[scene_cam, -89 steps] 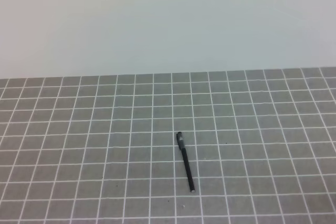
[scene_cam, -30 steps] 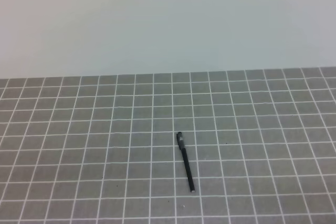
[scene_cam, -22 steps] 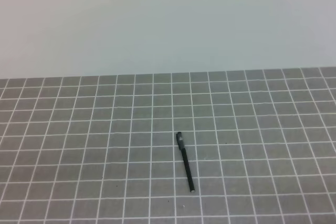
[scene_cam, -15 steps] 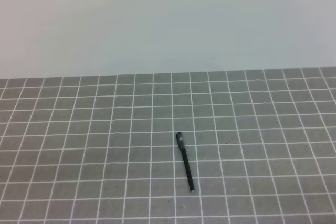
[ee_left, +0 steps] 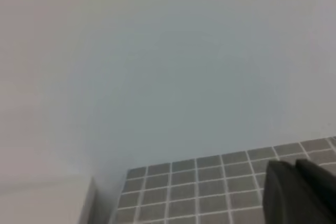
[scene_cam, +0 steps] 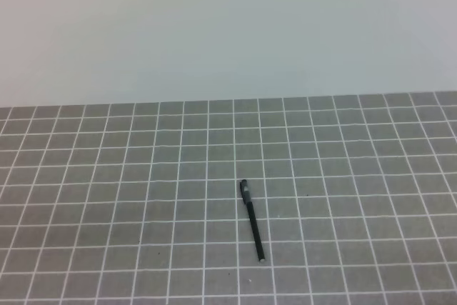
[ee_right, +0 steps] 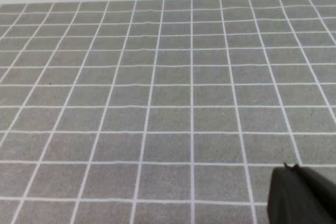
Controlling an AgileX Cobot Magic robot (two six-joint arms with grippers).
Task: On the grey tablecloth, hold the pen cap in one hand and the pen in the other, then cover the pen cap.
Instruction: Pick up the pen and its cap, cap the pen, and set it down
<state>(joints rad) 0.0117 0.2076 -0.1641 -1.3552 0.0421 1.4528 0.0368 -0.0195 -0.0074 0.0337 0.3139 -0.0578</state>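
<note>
Looks like the end stage: the pen (scene_cam: 253, 223) is lying on the grey tablecloth (scene_cam: 107, 198) with the pen cap (scene_cam: 244, 188) apparently already sitting on its far end, though it's too small to be sure. Neither arm is showing in the high view, so the pen is lying well apart from both jaws. Left gripper (ee_left: 300, 192) and right gripper (ee_right: 300, 195) are showing as dark tips, jaws fully closed, gripping nothing, touching nothing. Next move, probably: nothing beyond keeping clear.
</note>
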